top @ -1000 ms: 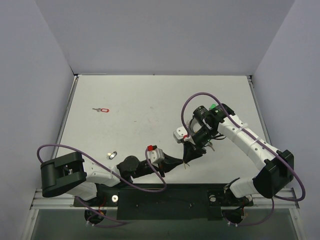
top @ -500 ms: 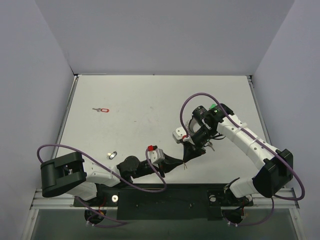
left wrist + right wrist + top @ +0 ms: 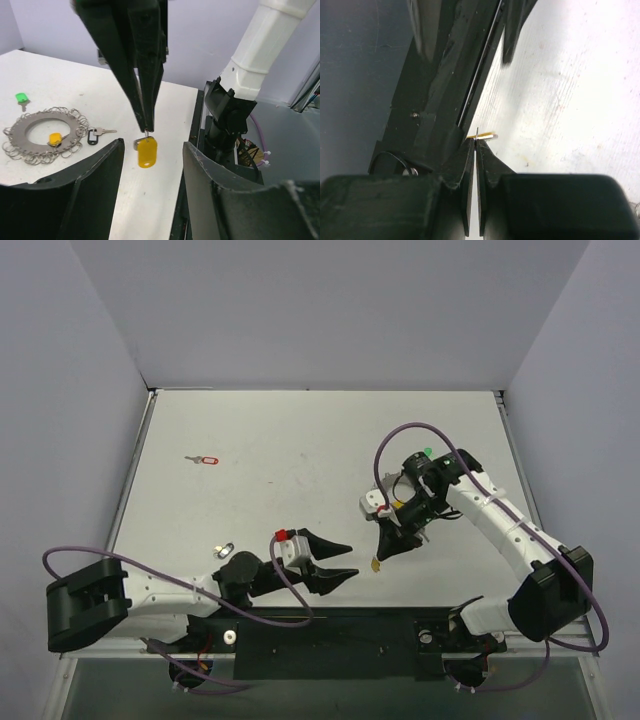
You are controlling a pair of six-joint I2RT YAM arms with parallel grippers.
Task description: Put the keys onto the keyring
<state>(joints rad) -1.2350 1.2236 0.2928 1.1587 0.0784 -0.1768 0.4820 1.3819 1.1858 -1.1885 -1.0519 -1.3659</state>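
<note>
Key point(image 3: 146, 151), yellow oval-headed, pinched in right end effector point(image 3: 146, 129); left end effector point(image 3: 353, 559) agape.

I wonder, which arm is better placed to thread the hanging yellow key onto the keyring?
Right, probably: the right end effector is shut on the hanging yellow key, near the keyring, while the left end effector stands open, holding nothing.

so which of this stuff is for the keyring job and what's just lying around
Job: keyring, yellow key in right gripper, second yellow key, green key, grey key.
Lying about: red key; small shiny item, too small to tell; purple cables.
</note>
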